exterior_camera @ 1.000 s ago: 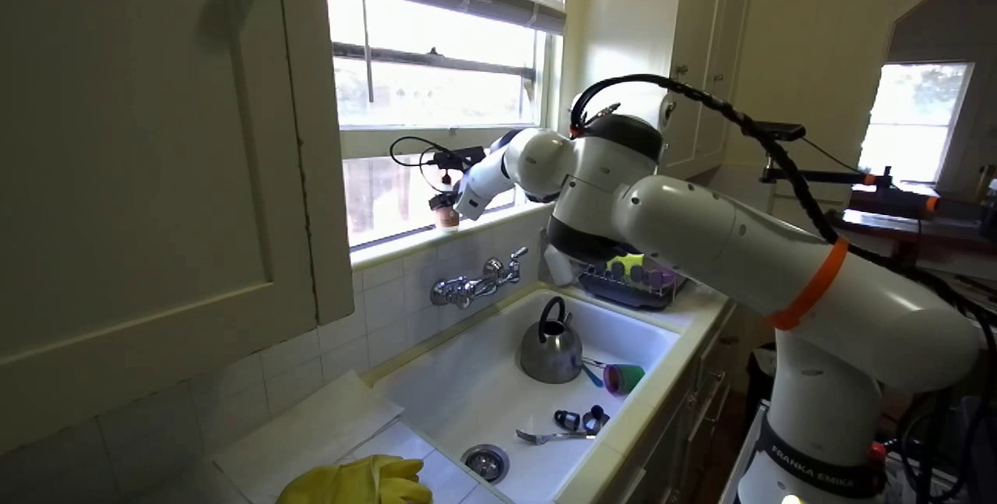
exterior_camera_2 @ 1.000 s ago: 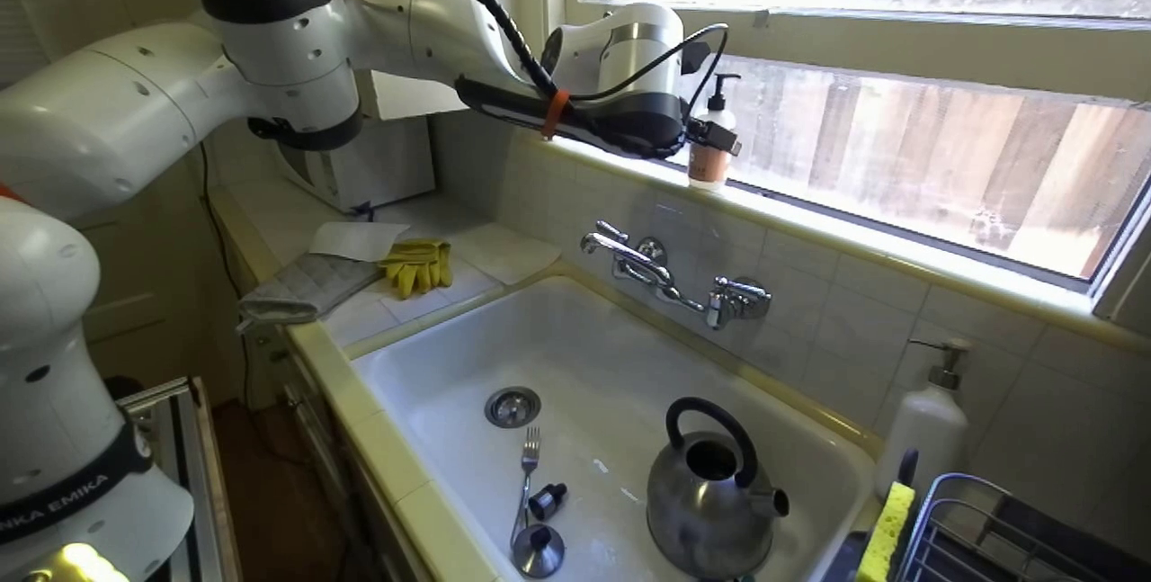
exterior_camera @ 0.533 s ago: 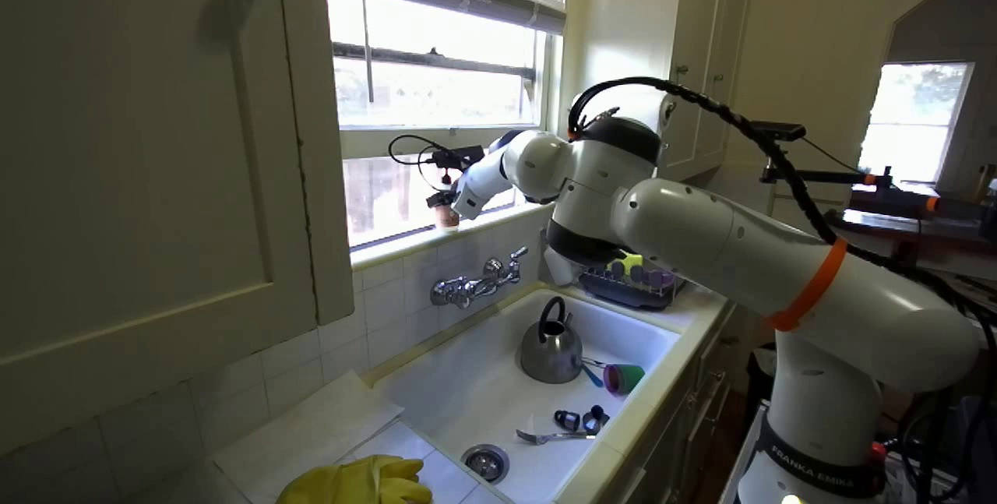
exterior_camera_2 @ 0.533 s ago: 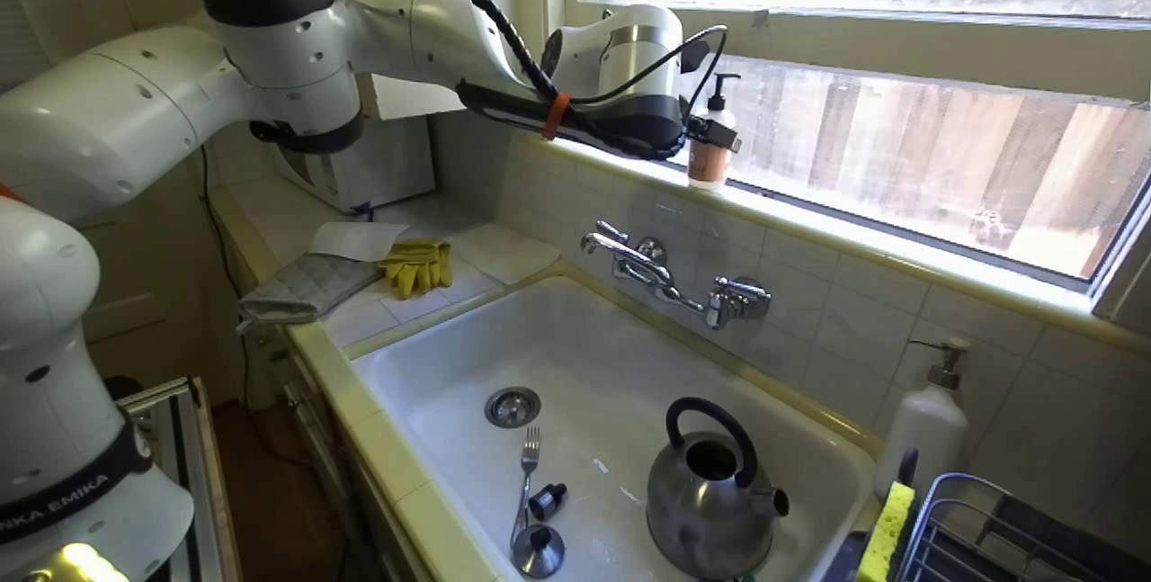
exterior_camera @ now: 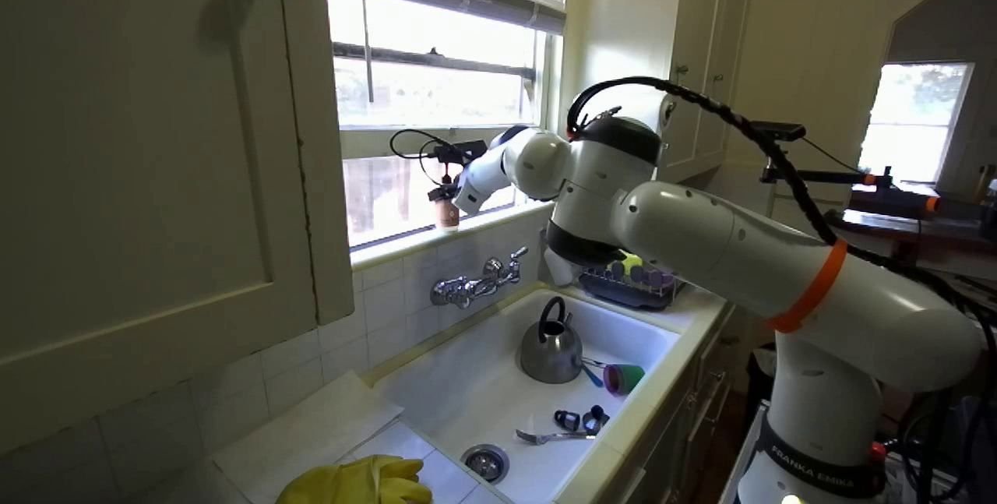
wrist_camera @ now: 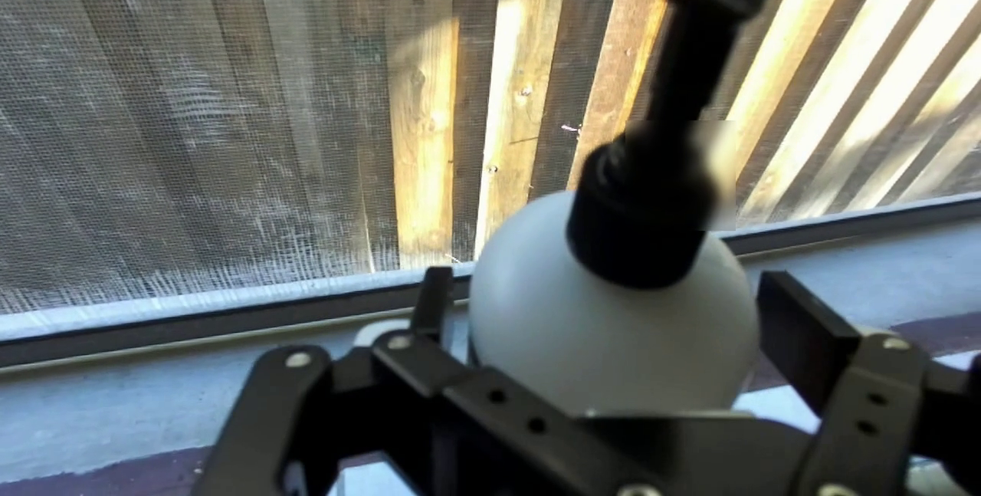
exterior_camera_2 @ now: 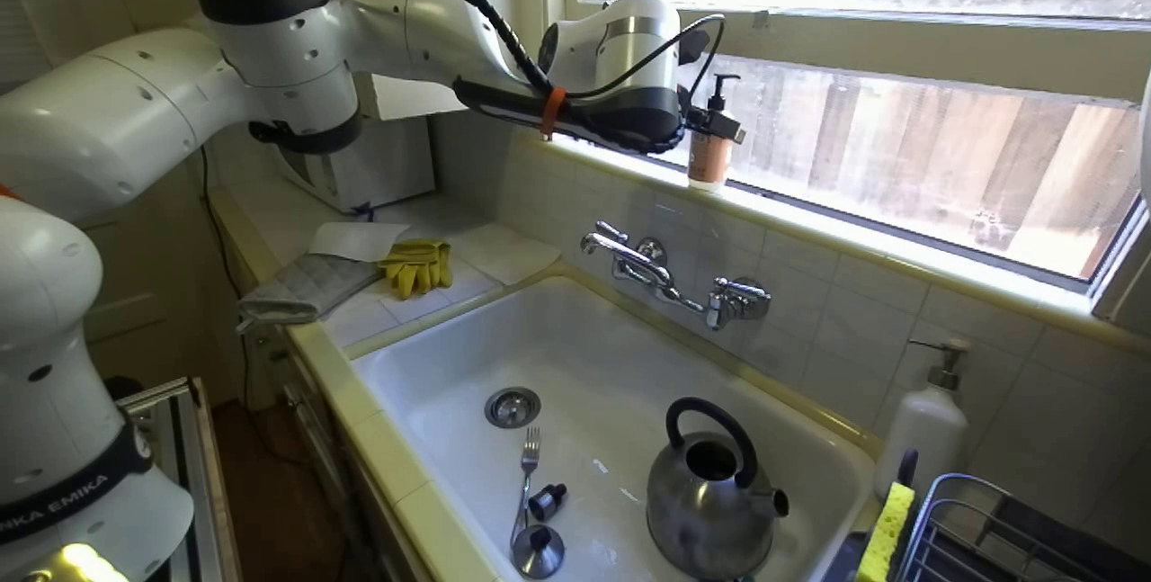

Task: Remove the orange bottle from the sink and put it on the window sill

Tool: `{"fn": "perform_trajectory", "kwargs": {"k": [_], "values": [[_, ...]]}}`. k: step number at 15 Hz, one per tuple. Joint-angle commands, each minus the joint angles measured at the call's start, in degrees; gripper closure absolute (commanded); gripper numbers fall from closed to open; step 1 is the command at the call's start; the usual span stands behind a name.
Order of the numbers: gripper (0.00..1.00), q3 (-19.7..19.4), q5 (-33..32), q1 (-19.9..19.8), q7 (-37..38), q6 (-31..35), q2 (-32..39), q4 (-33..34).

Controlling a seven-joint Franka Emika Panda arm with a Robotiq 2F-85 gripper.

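Orange pump bottle (exterior_camera_2: 710,157): left standing upright on the window sill (exterior_camera_2: 899,249).
End effector (wrist_camera: 605,289): spread wide around the bottle, nothing gripped; just now raised slightly.
Placing: judged finished by this; withdrawal seems to be needed.
Robot base band (exterior_camera: 814,467): "FRANKA EMIKA" can be read.
Bottle label (exterior_camera_2: 709,166): too small to be read.

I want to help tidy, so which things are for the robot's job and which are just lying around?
For the job:
window sill
orange bottle, standing on it
sink
gripper, open around the bottle

Just lying about:
kettle, fork and cup, in the sink
yellow gloves, beside it
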Motion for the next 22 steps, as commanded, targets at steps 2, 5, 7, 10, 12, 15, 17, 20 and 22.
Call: {"fn": "perform_trajectory", "kwargs": {"k": [2,5,7,10,12,15,17,20,22], "values": [[0.00,-2.7,3.5,3.0,-5.2,4.2,1.5,-5.6],[0.00,-4.4,6.1,4.9,-5.7,6.2,2.0,-8.6],[0.00,-6.2,8.7,6.9,-5.9,6.8,2.8,-11.7],[0.00,-8.5,9.6,9.5,-4.8,7.7,4.3,-16.0],[0.00,-6.6,8.3,11.4,-6.8,5.9,1.4,-19.5],[0.00,-6.9,8.9,13.7,-7.1,5.5,1.4,-23.6],[0.00,-7.0,10.1,15.0,-7.1,5.7,1.2,-26.0],[0.00,-7.5,13.4,17.3,-6.1,5.5,1.0,-29.8],[0.00,-7.8,14.4,18.8,-4.7,5.3,0.2,-32.4]]}}
